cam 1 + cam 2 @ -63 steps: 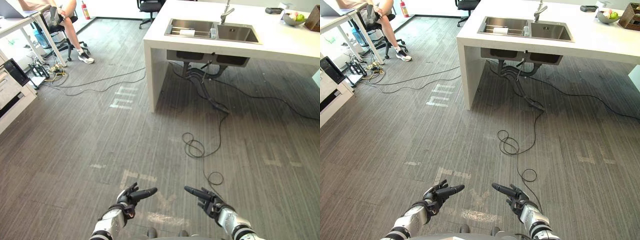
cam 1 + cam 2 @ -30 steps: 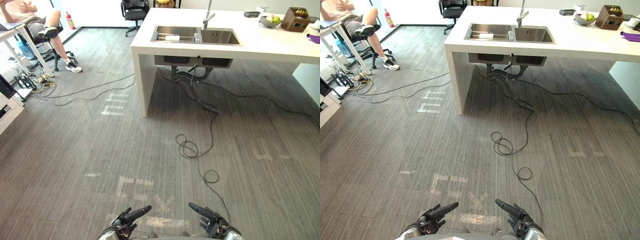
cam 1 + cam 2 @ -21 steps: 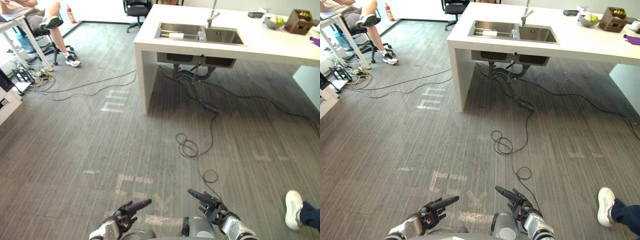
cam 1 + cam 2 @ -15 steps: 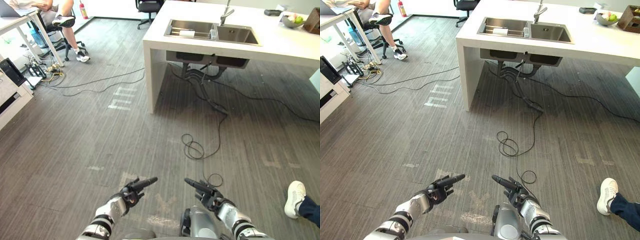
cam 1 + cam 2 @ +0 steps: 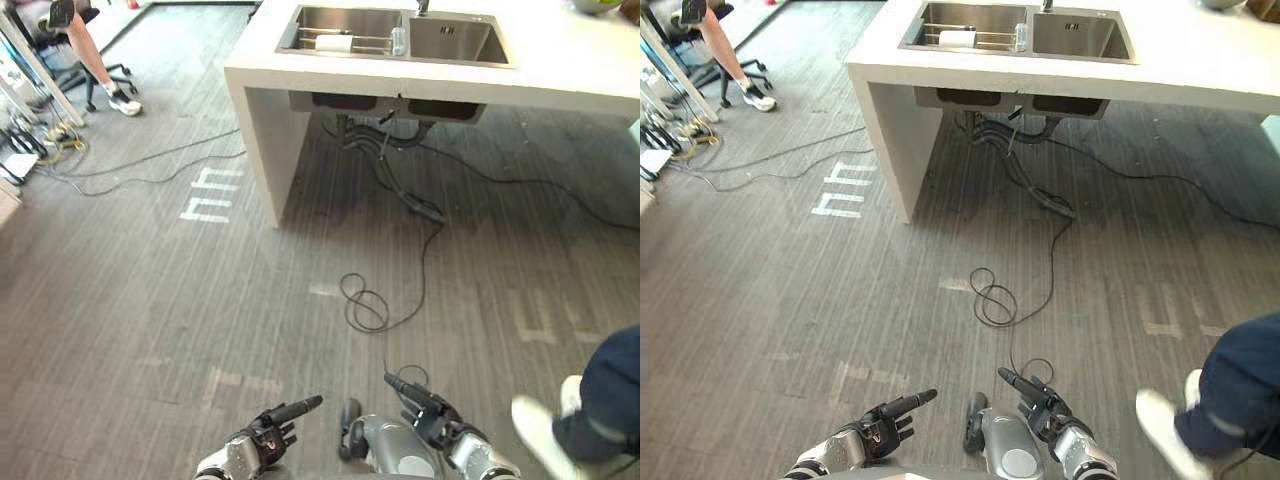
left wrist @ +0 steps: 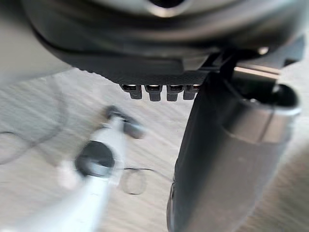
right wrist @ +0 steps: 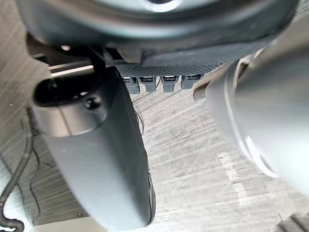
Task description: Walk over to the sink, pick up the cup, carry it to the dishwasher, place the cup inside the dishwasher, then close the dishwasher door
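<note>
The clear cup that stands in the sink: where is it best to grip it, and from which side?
Probably its side wall near the rim, reaching down from the near side. The cup stands upright in the left basin of the sink, against the divider, with a rack on its left.

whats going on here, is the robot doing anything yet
Nothing is being handled yet. The robot is out on the floor, short of the white counter with the sink. Both hands are empty: the left hand and the right hand are held low in front with fingers straight. What looks like the cup sits in the sink at the divide between the basins. A person's leg is close on the robot's right.
</note>
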Robot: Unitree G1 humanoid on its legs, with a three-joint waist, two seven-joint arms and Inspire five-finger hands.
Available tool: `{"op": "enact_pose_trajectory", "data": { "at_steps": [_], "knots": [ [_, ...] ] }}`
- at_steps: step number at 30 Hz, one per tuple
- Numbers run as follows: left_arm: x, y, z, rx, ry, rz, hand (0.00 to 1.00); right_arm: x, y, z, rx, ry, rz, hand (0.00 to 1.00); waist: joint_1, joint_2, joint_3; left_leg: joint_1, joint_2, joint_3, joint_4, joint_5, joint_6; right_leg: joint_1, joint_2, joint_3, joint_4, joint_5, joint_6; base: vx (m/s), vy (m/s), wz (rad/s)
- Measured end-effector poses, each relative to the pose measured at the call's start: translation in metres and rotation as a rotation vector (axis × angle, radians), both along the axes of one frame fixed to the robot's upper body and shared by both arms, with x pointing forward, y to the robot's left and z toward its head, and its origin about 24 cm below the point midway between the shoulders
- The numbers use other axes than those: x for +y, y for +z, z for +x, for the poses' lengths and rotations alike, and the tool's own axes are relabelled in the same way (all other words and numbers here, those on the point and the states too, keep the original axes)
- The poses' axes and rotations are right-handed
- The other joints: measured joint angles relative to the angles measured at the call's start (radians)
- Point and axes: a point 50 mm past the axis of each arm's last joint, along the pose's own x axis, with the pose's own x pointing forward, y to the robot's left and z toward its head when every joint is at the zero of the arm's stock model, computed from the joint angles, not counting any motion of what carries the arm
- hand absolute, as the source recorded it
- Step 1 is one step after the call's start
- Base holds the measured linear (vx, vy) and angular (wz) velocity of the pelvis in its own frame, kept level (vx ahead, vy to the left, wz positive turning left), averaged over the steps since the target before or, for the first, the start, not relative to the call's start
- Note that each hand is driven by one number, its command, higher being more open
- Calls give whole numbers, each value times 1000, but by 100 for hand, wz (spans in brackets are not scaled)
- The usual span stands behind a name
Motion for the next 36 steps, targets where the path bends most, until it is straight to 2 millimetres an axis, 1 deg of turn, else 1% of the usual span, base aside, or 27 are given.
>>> {"op": "enact_pose_trajectory", "data": {
  "at_steps": [2,4,7,8,9,10,11,13,14,15,16,17,19,20,21,22,23,24,25,26,27,28,29,31,33,35,36],
  "knots": [
    [5,5,7,-48,45,6,100,1,-2,-3,24,23,-6,100,9,9,11,-114,12,17,274,-15,23,111,37,10,-56,-15,-19,419,-126,-13],
    [8,12,16,-111,52,22,100,5,-2,-1,26,40,-2,100,42,-1,28,-211,-21,42,324,-24,36,205,53,39,-101,-19,-19,338,-117,-44],
    [6,23,26,-190,50,33,100,10,5,23,-21,69,5,100,70,-16,46,-291,-62,153,-59,-39,56,298,58,108,-158,-21,-10,338,-63,-66],
    [2,25,29,-213,47,30,100,11,10,35,-49,78,-1,100,77,-17,55,-287,-103,144,-301,-10,49,324,57,139,-177,-23,-6,282,-2,-54],
    [0,27,30,-225,47,26,100,12,13,41,-65,82,-2,100,81,-16,59,-279,-121,134,-427,23,41,339,58,151,-191,-25,-3,308,30,-64],
    [-4,29,30,-246,45,17,100,13,16,48,-89,82,1,100,85,-11,67,-264,-143,117,-643,98,20,376,67,179,-222,-27,2,290,78,-57],
    [-7,31,31,-259,36,17,100,12,17,50,-98,83,1,100,93,-1,72,-260,-145,122,-750,137,8,416,80,203,-249,-33,11,356,134,-53],
    [-9,32,32,-268,3,38,100,10,14,42,-87,79,8,100,98,5,81,-262,-141,161,-757,142,9,482,93,225,-270,-61,33,425,214,-33],
    [-10,32,32,-269,-12,44,100,6,10,31,-63,65,9,100,99,10,79,-253,-141,190,-756,168,43,517,98,234,-268,-96,44,411,217,-17],
    [-9,32,33,-274,-13,48,100,6,9,27,-51,62,10,100,101,5,81,-250,-143,193,-750,227,76,528,94,242,-264,-113,46,438,216,-5],
    [-10,34,36,-292,-21,52,100,2,7,20,-31,57,1,100,100,3,81,-248,-153,198,-752,311,113,523,80,250,-237,-142,69,348,162,-2],
    [-11,36,39,-312,-28,57,100,-1,6,17,-22,55,-6,100,103,2,81,-255,-170,198,-749,336,123,509,62,255,-213,-159,82,407,210,-2],
    [-10,40,43,-356,-37,90,100,-3,6,16,-15,55,-10,100,105,2,80,-279,-204,201,-708,338,134,473,23,274,-150,-174,90,400,250,0],
    [-7,40,43,-367,-45,110,100,0,4,14,-4,54,-1,100,106,-1,79,-278,-218,204,-696,319,163,464,6,280,-115,-174,91,422,271,2],
    [-5,41,41,-386,-54,139,100,3,0,7,26,43,15,100,120,-10,60,-257,-250,214,-723,298,193,408,-26,281,4,-179,100,359,216,2],
    [-5,41,41,-391,-56,145,100,4,0,6,33,40,18,100,124,-12,57,-252,-257,216,-731,296,196,394,-32,280,35,-181,104,372,182,1],
    [-3,47,42,-436,-56,173,100,8,-4,-1,61,18,33,100,134,-25,45,-222,-288,225,-768,285,210,323,-68,270,197,-177,176,471,187,13],
    [-2,59,45,-520,-39,193,100,13,-8,-9,86,-23,55,100,138,-38,40,-187,-320,226,-783,265,240,236,-113,252,409,-116,322,393,149,13],
    [-2,62,47,-541,-35,199,100,13,-7,-8,77,-35,55,100,140,-41,38,-179,-324,226,-785,262,244,214,-122,251,456,-93,362,400,136,12],
    [-1,77,52,-625,-16,219,100,11,-6,-5,65,-57,58,100,139,-49,33,-146,-343,219,-786,246,260,132,-169,235,636,-24,407,334,100,11],
    [-2,96,60,-721,-1,236,100,7,-4,-1,45,-76,46,100,136,-52,32,-107,-359,205,-787,226,260,67,-224,192,786,-33,365,414,120,16],
    [-3,107,64,-770,16,239,100,4,-3,0,35,-89,38,100,135,-52,32,-87,-362,198,-788,215,258,43,-251,165,833,-51,325,397,96,26],
    [-5,129,71,-880,58,249,100,0,-1,2,19,-122,24,100,135,-49,30,-47,-360,176,-787,193,254,-9,-291,114,870,-98,238,352,49,28],
    [-6,161,81,-1031,109,244,100,-6,2,5,-8,-179,20,100,128,-43,26,-3,-339,131,-779,173,249,-76,-308,52,789,-153,155,338,-26,54],
    [-6,183,88,-1140,143,241,100,-9,4,5,-29,-216,22,100,120,-39,27,35,-302,83,-751,140,229,-111,-303,1,605,-162,147,317,-148,69],
    [-3,201,90,-1231,178,241,100,-9,4,1,-48,-266,43,100,111,-33,29,58,-249,18,-658,64,195,-116,-270,17,299,-118,169,305,-233,74],
    [-2,204,90,-1247,188,240,100,-9,4,1,-53,-271,50,100,110,-33,29,58,-239,2,-632,45,183,-116,-263,33,244,-94,171,289,-298,80]
  ]
}}
